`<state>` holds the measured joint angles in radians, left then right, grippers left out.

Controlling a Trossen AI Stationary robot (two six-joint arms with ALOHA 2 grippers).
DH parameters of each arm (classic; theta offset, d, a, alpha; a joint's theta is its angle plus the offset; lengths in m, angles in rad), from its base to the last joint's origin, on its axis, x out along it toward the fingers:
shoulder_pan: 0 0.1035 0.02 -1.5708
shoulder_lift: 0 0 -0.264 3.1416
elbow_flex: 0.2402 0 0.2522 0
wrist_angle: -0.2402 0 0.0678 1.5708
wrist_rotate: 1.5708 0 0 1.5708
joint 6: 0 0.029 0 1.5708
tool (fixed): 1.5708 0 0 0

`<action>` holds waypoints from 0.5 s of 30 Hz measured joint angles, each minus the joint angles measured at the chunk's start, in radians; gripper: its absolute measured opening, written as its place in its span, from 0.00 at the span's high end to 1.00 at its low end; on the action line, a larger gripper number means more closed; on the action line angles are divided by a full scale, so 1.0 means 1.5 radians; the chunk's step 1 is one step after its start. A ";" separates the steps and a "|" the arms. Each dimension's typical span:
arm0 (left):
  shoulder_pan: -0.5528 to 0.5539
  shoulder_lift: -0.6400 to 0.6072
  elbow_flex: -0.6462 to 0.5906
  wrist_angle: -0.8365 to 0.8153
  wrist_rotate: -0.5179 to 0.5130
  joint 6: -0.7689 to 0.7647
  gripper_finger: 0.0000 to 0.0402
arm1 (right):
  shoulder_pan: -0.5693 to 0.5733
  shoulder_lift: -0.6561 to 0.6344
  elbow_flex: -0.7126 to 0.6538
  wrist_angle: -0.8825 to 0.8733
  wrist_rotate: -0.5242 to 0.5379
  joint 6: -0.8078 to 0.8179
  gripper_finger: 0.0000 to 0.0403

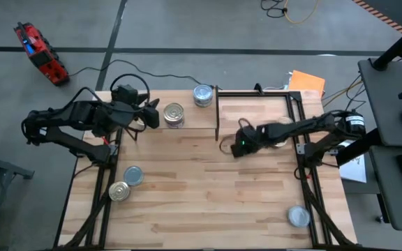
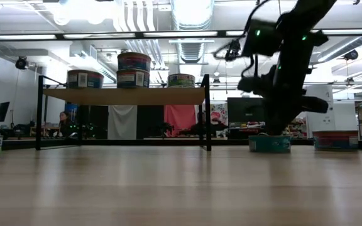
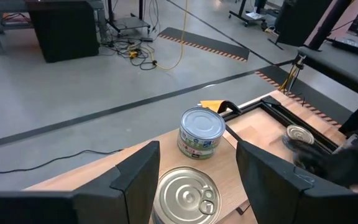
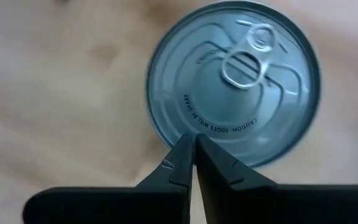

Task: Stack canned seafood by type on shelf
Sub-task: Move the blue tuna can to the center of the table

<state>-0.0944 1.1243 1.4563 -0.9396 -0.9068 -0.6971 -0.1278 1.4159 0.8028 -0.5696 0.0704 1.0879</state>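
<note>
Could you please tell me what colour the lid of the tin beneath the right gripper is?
Silver-grey with a bluish tint, seen best in the right wrist view: the tin.

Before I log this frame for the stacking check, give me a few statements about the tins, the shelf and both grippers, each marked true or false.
1. The right gripper is shut, its fingers pressed together above a silver-grey tin. True.
2. The left gripper is clamped on a tin. False: its fingers stand apart, short of a golden-lidded tin on the shelf, with gaps showing.
3. The shelf holds no tins. False: the low view shows several on it, with one tin stacked on another.
4. Two tins sit together near the table's left edge. True.
5. A tin sits alone near the table's front right corner. True.
</note>
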 joint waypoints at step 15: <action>-0.036 0.064 0.000 0.028 0.141 0.045 0.51 | 0.183 0.101 0.042 0.349 -0.048 0.026 0.97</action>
<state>-0.1485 1.2205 1.4559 -0.8969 -0.6951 -0.6292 0.1474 1.5673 0.8653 -0.0456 -0.0011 1.1270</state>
